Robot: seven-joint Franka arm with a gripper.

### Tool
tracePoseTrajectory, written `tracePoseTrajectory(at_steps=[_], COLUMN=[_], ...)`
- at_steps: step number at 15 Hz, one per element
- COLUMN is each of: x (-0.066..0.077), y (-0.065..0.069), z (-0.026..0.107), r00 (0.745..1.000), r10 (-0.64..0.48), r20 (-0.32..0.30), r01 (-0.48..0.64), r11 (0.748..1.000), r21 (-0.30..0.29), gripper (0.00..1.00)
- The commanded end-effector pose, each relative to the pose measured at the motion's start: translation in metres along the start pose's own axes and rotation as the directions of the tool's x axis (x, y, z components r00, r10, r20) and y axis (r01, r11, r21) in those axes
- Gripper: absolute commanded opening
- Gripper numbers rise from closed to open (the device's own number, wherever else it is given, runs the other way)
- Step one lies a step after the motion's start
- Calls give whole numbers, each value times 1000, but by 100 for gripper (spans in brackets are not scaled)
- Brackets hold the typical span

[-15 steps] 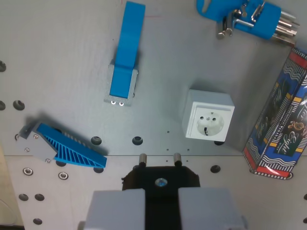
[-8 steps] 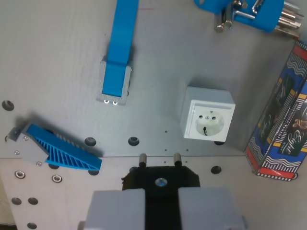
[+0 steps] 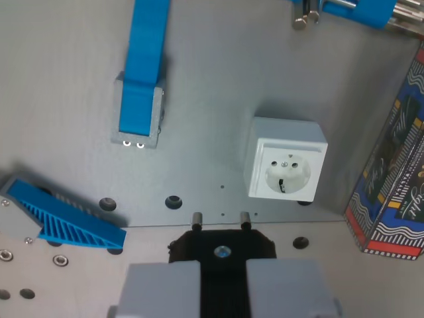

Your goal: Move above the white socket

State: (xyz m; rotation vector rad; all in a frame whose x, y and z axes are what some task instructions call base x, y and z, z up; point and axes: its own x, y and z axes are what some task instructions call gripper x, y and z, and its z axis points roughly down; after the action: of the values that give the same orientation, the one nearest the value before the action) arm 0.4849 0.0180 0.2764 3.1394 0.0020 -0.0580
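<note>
The white socket (image 3: 286,165) sits on the grey plate, face up, right of centre in the wrist view. My gripper (image 3: 222,266) is at the bottom centre, its two grey fingers (image 3: 163,286) shut on a black plug (image 3: 222,248). The plug's two metal pins (image 3: 197,219) point toward the plate's edge. The socket lies up and to the wrist view's right of the pins, apart from them.
A blue bar on a grey block (image 3: 140,86) lies at upper left. A blue ribbed wedge (image 3: 63,220) is at lower left. A blue part with metal pins (image 3: 351,10) is cut off at the top right. A patterned box (image 3: 397,179) stands along the right edge.
The whole scene has slid toward the wrist view's left and grown slightly, so the camera has moved. The socket stays right of centre and looks a little larger. The plug stays gripped.
</note>
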Motion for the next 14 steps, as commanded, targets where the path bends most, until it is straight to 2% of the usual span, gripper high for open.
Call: tracePoseTrajectory(at_steps=[1, 14], x=[-14, -48], y=[8, 36], z=[15, 85], r00=[990, 989], r10=[43, 80], r20=[-131, -122], r01=[-42, -79], r11=[999, 997], r21=[17, 20], gripper=[0, 0])
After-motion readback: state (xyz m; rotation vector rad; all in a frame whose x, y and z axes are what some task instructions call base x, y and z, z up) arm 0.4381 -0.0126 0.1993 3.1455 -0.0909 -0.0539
